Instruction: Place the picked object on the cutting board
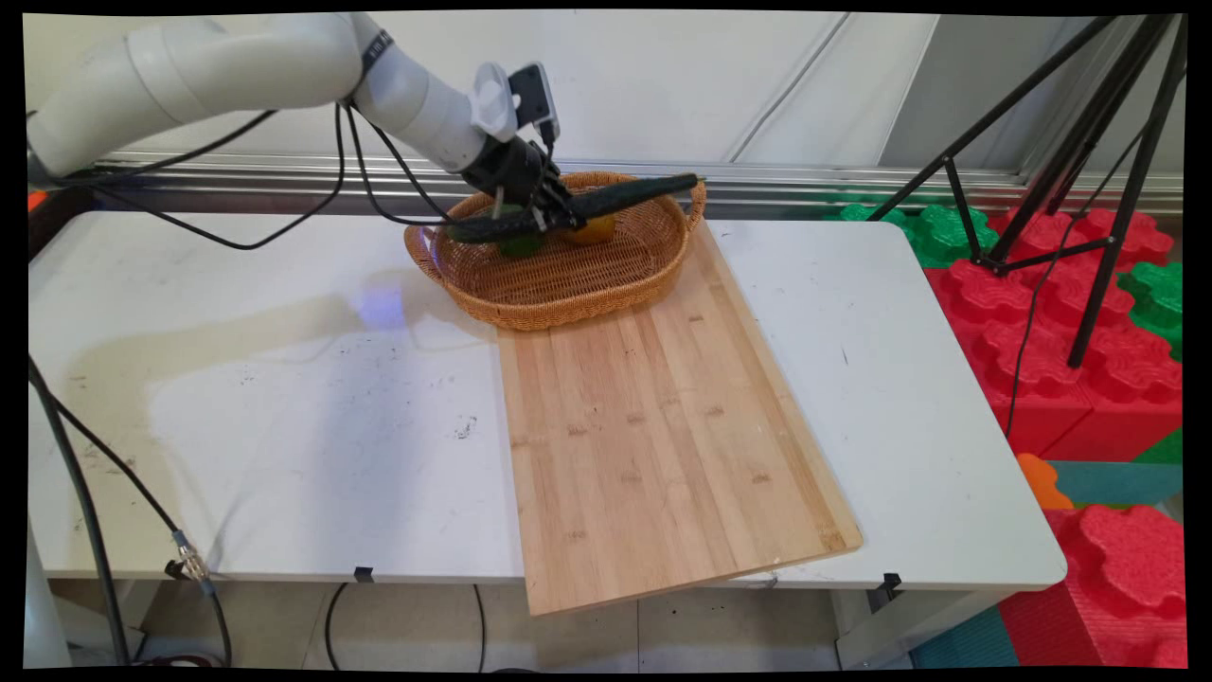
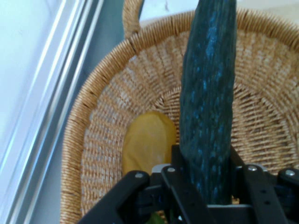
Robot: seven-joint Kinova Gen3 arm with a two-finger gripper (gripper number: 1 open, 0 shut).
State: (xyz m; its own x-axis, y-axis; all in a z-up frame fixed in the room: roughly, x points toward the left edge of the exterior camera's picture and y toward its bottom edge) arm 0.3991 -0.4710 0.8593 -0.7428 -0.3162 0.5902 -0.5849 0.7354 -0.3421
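Observation:
My gripper (image 1: pixel 547 216) hangs over the wicker basket (image 1: pixel 606 284) at the table's back, shut on a long dark green cucumber (image 1: pixel 625 196). The cucumber is held level above the basket, one end over the right handle, the other toward the left rim. In the hand view the cucumber (image 2: pixel 210 93) runs straight up from between the fingers (image 2: pixel 175 161). A yellow-orange fruit (image 1: pixel 592 230) lies in the basket just below it, seen in the hand view as the yellow fruit (image 2: pixel 147 142) left of the cucumber. A green item (image 1: pixel 521 246) lies under the gripper, mostly hidden.
A long bamboo cutting board (image 1: pixel 653 426) runs from under the basket to beyond the table's front edge. A black tripod (image 1: pixel 1089 189) and red and green foam blocks (image 1: pixel 1070 322) stand off the table's right side. Black cables hang from the arm at left.

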